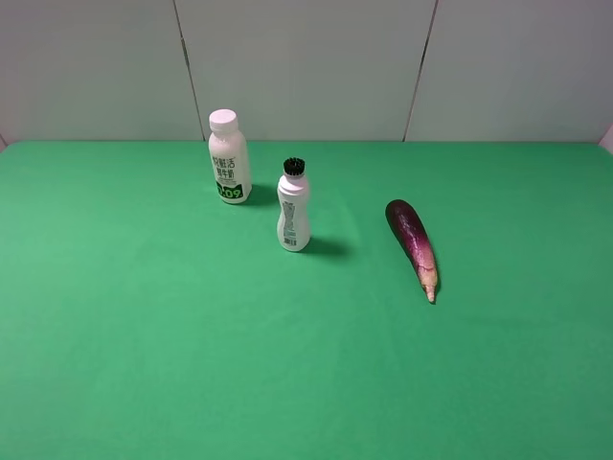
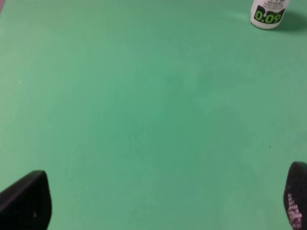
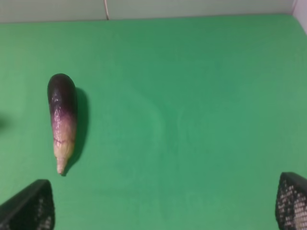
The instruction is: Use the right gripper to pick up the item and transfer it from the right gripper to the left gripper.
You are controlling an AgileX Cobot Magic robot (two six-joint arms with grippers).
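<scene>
**Eggplant (image 1: pixel 412 244) lying free on the table, both grippers spread**

Left side: the left gripper (image 2: pixel 160 203) shows only its two black fingertips (image 2: pixel 26 201). They are set wide apart, with nothing between them but the bare green table (image 1: pixel 144 335). Its wrist camera also catches the base of a white bottle (image 2: pixel 268 13) well ahead, at the edge of the picture.

Centre-left: a white bottle with a white cap (image 1: pixel 230 158) stands upright near the back wall (image 1: pixel 306 67). Its label carries green and black print. Just right of it and nearer the front stands a smaller white bottle with a black cap (image 1: pixel 293 206), also upright. The two bottles do not touch.

Right of centre: the eggplant lies flat on the table, well apart from the black-capped bottle. Its dark rounded end points toward the back wall, and its pale stem tip points toward the front edge and slightly right. Nothing touches it.

Right side: the right gripper (image 3: pixel 160 206) is spread wide and holds nothing; its mesh-textured fingertips (image 3: pixel 292 203) show at the frame corners. Its wrist camera shows the eggplant (image 3: pixel 62 120) ahead of the fingers, off to one side and clear of both.
</scene>
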